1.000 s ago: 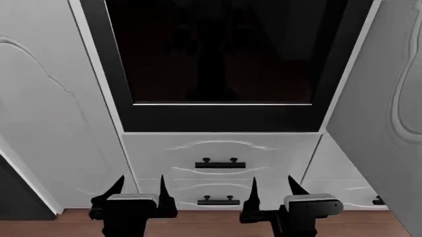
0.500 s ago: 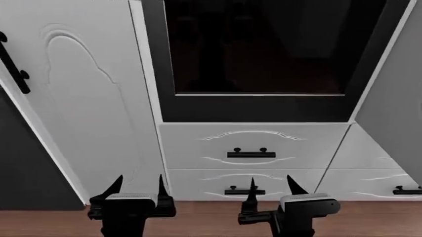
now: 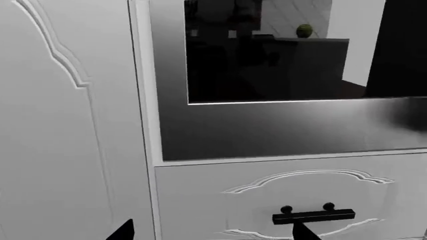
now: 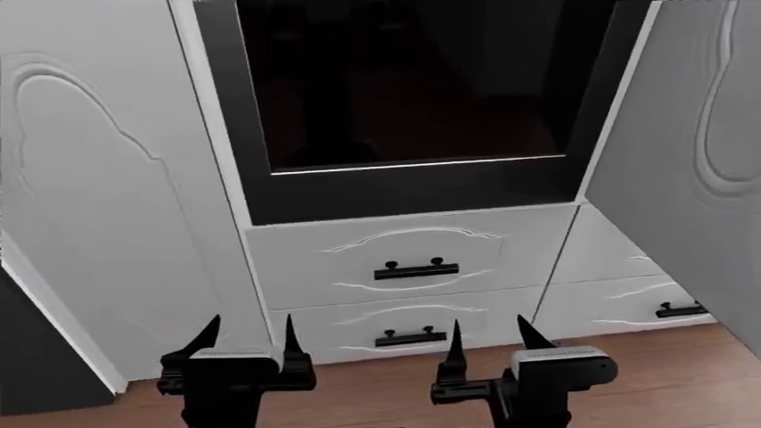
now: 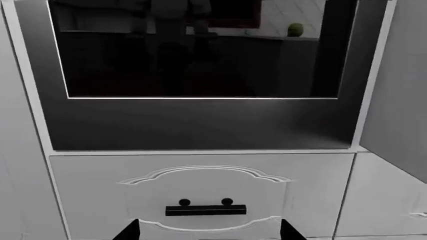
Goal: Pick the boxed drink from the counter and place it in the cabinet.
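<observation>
The boxed drink is out of view, and so is the counter itself. Only a dim reflection in the dark glass shows a block with a green watermelon (image 3: 304,30) on it. The pale cabinet fills the head view: moulded drawers (image 4: 411,254) with black bar handles (image 4: 416,268), and a moulded door (image 4: 107,196) on the left. My left gripper (image 4: 252,323) and right gripper (image 4: 487,325) hang low before the drawers, both open and empty. The left gripper (image 3: 212,235) and right gripper (image 5: 210,234) show only their fingertips in the wrist views.
A dark glass-fronted unit (image 4: 405,89) sits above the drawers. Another pale door (image 4: 690,160) angles in at the right, with further drawers (image 4: 618,294) under it. Wooden floor (image 4: 380,383) runs below the drawers. A dark panel (image 4: 36,374) stands at the lower left.
The head view has swung: the cabinet front slid right, then back left, and more wooden floor shows under the drawers. Both grippers keep the same open pose.
</observation>
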